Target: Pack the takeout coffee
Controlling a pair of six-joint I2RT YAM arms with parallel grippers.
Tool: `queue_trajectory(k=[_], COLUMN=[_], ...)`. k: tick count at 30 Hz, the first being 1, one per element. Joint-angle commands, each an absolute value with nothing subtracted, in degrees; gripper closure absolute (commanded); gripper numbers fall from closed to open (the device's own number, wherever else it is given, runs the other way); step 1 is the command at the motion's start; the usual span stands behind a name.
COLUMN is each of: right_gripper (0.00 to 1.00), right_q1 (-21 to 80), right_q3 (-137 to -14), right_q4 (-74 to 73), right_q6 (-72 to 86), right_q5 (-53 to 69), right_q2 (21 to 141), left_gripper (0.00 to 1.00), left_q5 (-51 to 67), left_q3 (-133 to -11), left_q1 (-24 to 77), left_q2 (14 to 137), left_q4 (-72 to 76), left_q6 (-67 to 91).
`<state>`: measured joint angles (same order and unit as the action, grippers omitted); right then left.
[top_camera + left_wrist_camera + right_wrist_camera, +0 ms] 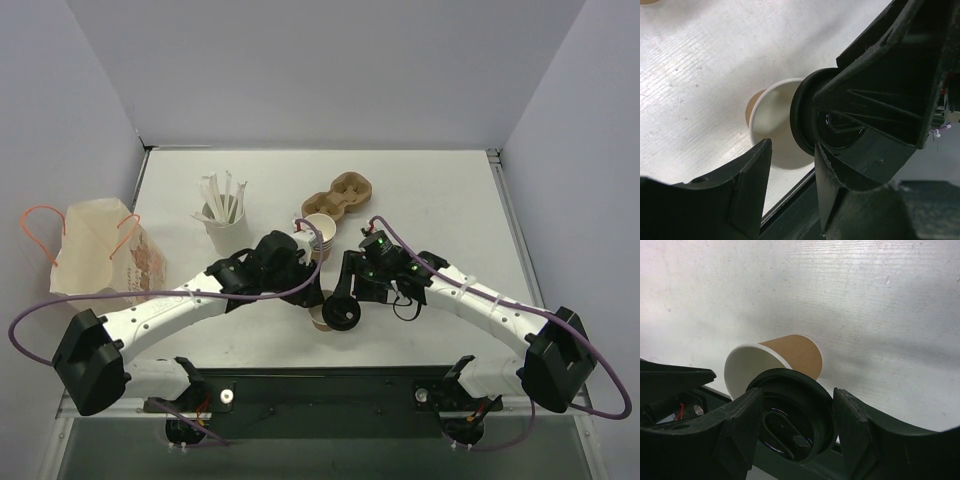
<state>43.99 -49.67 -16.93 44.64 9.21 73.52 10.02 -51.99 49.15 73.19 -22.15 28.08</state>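
Right wrist shows right gripper (pixel 796 416) pinching lid (pixel 790 432); left gripper (pixel 790 152) is part open above tilted cup (pixel 796 352).

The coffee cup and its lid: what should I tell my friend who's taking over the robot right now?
Left gripper: part open above the cup, not holding it yet.
Right gripper: shut on the black lid, held at the cup's open mouth.
Done: lid and cup meet near the table's front edge; lid not seated.
To do: press the lid on, then pack the cup; cup carrier behind it, paper bag far left.
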Motion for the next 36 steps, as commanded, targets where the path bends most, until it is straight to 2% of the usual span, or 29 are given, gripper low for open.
queue_trajectory(k=[1, 19, 36], right_gripper=[0.43, 0.44, 0.46], right_q1=[44.5, 44.7, 44.9], right_q3=[-50.0, -50.3, -50.4], right_q4=[-17.0, -17.1, -17.1], right_q6=[45.0, 45.4, 45.5], right_q5=[7.5, 6.9, 6.6], right_q2=[72.2, 72.2, 72.1], left_gripper=[0.51, 0.51, 0.51], left_q5=[12.8, 5.5, 4.5], left_q3=[-52.3, -55.9, -56.1], left_q1=[50.1, 54.3, 54.3], left_q2=[74.1, 79.5, 79.4], left_q4=[-17.8, -20.2, -21.2], left_q6=[27.6, 25.8, 25.7])
